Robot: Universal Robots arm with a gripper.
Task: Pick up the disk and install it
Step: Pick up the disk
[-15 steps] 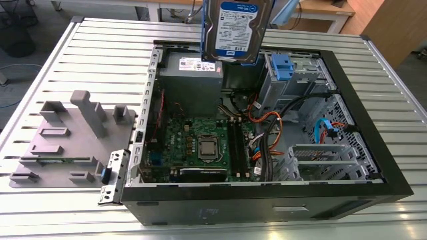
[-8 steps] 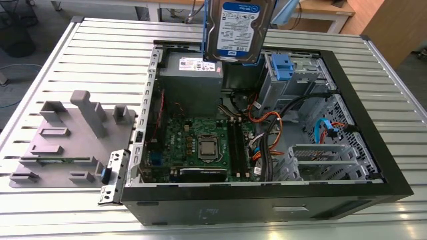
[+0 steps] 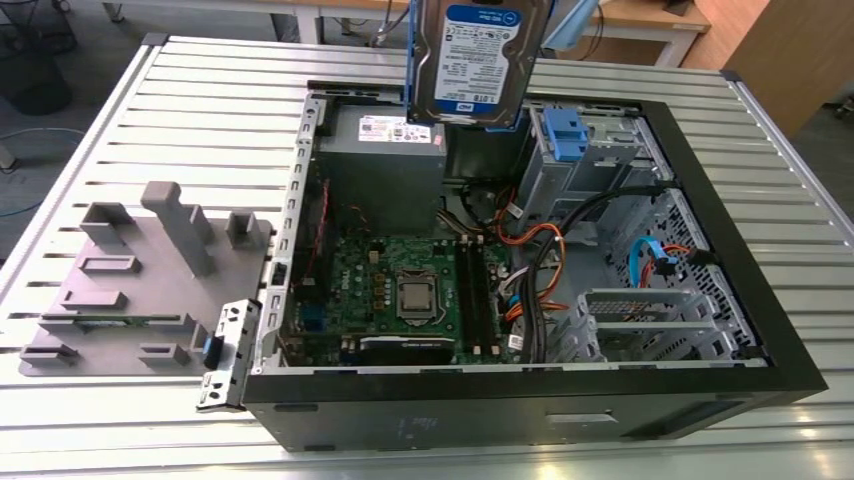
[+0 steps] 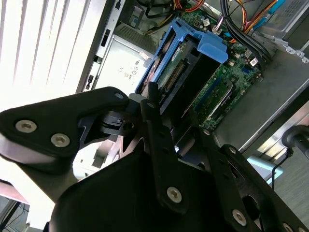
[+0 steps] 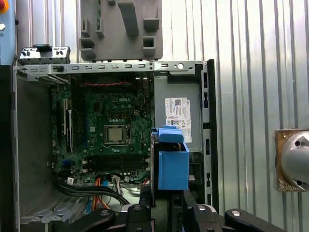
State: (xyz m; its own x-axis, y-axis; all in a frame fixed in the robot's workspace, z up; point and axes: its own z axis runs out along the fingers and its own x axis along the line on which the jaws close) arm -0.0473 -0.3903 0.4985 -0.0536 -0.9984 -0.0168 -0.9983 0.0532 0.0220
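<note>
Exterior view: the disk (image 3: pixel 474 60) hangs upright above the open computer case (image 3: pixel 534 405); a slip would drop it into the case (image 3: pixel 400 285).
Second wrist view: the gripper (image 4: pixel 176 108) is clamped across the disk; a skewed hold could jam insertion.
First wrist view: loose cables (image 5: pixel 96 186) lie beside the disk's path and could snag it.

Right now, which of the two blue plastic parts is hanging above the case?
The blue rails on the disk, held up over the case; the other, the blue latch, sits on the drive bay inside it.
</note>
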